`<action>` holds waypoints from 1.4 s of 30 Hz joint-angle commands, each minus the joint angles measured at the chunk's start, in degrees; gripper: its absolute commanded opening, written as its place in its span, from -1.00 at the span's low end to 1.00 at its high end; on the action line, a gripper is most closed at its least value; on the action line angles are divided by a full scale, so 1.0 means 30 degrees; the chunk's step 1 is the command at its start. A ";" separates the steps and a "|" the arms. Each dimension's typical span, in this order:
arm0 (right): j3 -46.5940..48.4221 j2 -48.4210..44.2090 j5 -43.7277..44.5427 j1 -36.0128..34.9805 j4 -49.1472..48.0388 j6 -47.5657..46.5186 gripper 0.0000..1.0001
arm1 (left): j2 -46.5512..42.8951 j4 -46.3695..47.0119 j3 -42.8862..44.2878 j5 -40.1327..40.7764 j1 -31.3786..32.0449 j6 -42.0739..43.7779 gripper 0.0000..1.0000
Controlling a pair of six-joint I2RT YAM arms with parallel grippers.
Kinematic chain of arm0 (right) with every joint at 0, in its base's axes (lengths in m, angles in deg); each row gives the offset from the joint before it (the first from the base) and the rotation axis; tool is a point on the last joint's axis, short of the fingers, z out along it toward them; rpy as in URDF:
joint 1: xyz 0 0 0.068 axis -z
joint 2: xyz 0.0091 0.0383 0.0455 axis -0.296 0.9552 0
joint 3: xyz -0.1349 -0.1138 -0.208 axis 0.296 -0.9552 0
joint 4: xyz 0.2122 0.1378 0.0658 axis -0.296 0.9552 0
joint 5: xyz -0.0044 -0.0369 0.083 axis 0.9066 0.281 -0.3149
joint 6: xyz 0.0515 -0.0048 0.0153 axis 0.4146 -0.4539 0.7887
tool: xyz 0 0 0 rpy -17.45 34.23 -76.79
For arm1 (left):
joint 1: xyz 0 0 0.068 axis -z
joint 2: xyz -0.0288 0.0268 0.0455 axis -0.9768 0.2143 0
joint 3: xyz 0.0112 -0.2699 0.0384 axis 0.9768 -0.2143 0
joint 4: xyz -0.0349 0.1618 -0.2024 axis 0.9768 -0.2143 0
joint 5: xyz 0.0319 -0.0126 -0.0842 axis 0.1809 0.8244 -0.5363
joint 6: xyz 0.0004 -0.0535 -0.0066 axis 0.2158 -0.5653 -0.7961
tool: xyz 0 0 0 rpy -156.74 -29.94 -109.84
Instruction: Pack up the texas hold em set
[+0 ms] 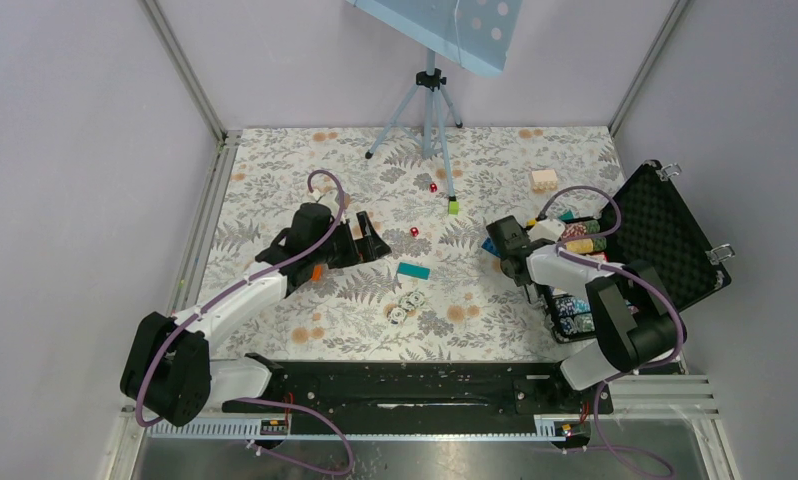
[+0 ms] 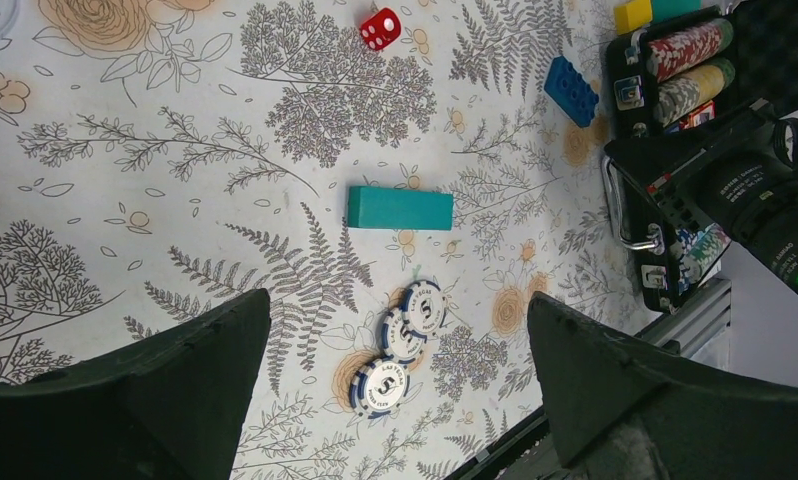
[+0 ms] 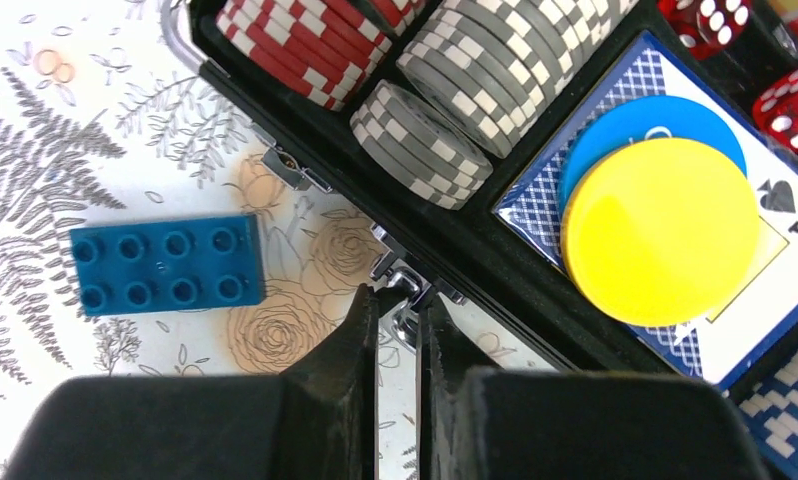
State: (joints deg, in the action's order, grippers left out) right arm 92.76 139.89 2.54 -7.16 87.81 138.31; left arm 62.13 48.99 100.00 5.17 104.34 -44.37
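At right, briefcase (image 1: 665, 240) open, long axis near-to-far

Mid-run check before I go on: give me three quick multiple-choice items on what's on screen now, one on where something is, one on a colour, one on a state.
1. Where on the table do the three loose chips lie?
A. at its far edge
B. just on the near side of the teal block
C. atop a blue brick

2. What colour is the top disc on the card deck?
A. red
B. green
C. yellow

3. How does the case stand?
A. shut and latched
B. shut, unlatched
C. open, lid swung back

Answers:
1 B, the row of chips lies just toward the near edge from the block.
2 C, a yellow disc overlaps a blue disc.
3 C, the foam inside the lid faces up and the contents show.
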 commanded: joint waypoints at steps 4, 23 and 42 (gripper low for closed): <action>-0.0497 -0.0433 -0.3457 -0.1660 -0.4684 -0.6053 -1.00 | -0.0187 0.0648 -0.0302 -0.0273 -0.0004 -0.0005 0.98; 0.0936 -0.2053 -0.2232 -0.3594 -0.1472 -0.5832 -0.98 | -0.0953 0.0223 -0.0565 -0.0034 -0.0429 0.0135 0.97; 0.8449 -0.3371 -0.0532 0.3250 0.5788 -0.6515 0.47 | -0.1232 0.0455 -0.0353 -0.0778 -0.0516 0.0040 0.94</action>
State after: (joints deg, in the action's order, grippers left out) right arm 115.32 128.35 -0.44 -1.28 98.89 118.42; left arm 60.22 47.89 97.95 4.56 103.05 -44.40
